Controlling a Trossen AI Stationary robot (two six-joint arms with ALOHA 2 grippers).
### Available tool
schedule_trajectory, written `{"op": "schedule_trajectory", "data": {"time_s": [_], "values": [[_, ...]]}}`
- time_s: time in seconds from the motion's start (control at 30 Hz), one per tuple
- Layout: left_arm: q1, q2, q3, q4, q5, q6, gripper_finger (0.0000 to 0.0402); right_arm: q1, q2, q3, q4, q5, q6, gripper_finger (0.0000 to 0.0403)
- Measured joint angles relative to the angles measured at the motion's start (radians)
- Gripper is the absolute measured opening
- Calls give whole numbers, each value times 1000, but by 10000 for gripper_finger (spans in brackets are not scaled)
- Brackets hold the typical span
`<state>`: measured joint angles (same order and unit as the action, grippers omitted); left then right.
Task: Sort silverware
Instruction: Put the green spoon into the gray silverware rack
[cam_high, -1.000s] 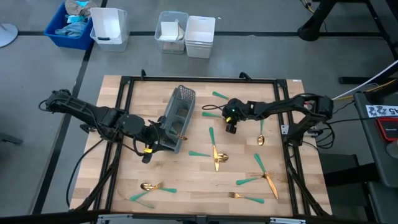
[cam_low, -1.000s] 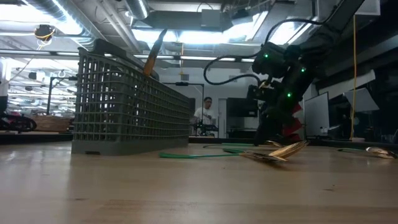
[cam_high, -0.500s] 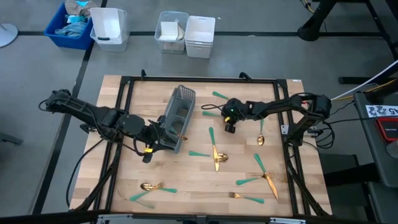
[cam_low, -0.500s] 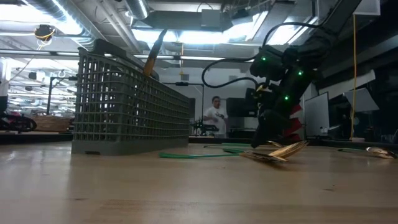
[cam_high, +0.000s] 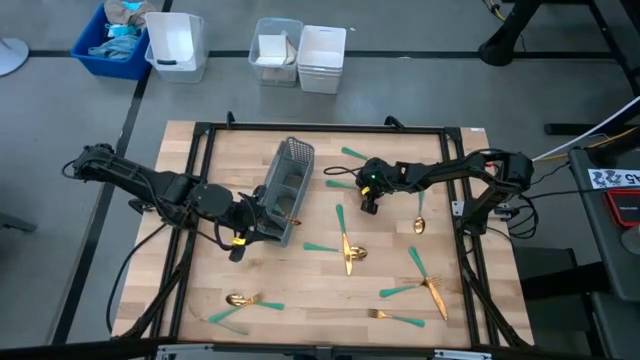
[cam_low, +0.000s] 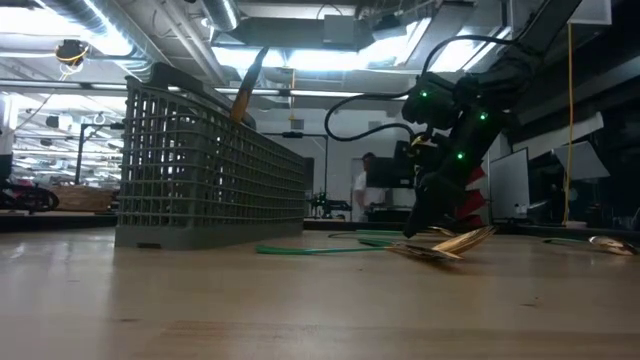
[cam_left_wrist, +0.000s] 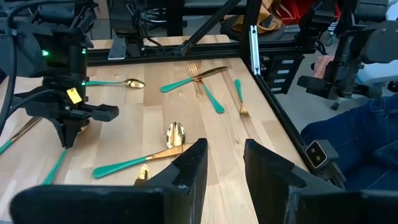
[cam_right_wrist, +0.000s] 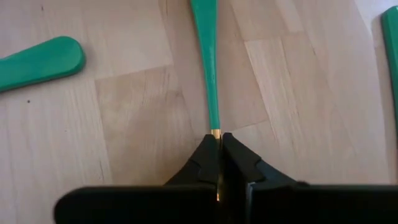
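Silverware (cam_high: 346, 247) lies scattered; one piece stands in the mesh caddy (cam_high: 285, 185), right pincer (cam_right_wrist: 218, 151) clamps another's neck.

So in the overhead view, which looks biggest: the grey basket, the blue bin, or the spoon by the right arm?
1. Blue bin
2. Grey basket, close to the bin; it sits higher, so unsure
3. Spoon, clearly smallest

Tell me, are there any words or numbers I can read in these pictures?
No text can be read in any view.
White sheet right of the table: dark marks, too blurred to read.
Yellow tag on the right arm: too small to read.
White sticker on the frame: a symbol only, no words.
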<state>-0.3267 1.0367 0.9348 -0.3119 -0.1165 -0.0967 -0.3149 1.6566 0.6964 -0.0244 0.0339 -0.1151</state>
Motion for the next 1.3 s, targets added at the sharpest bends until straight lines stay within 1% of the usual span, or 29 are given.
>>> {"op": "schedule_trajectory", "data": {"time_s": [0.1,0.33,0.57,0.7,0.83,1.03,1.3], "values": [[0,0,0,0,-11,0,95,0,1,14,-23,0,1,9],[0,0,0,0,-111,-5,95,0,8,170,-293,1,-22,2],[0,0,0,0,-116,-12,95,0,6,346,-537,80,-68,1],[0,0,0,-1,-120,-13,95,0,5,412,-630,88,-76,0],[0,0,0,-1,-135,-13,95,0,4,441,-678,88,-77,0],[0,0,0,-1,-135,-25,95,0,4,442,-705,85,-77,0],[0,0,0,-2,-139,-27,95,0,3,443,-728,42,-73,0]]}}
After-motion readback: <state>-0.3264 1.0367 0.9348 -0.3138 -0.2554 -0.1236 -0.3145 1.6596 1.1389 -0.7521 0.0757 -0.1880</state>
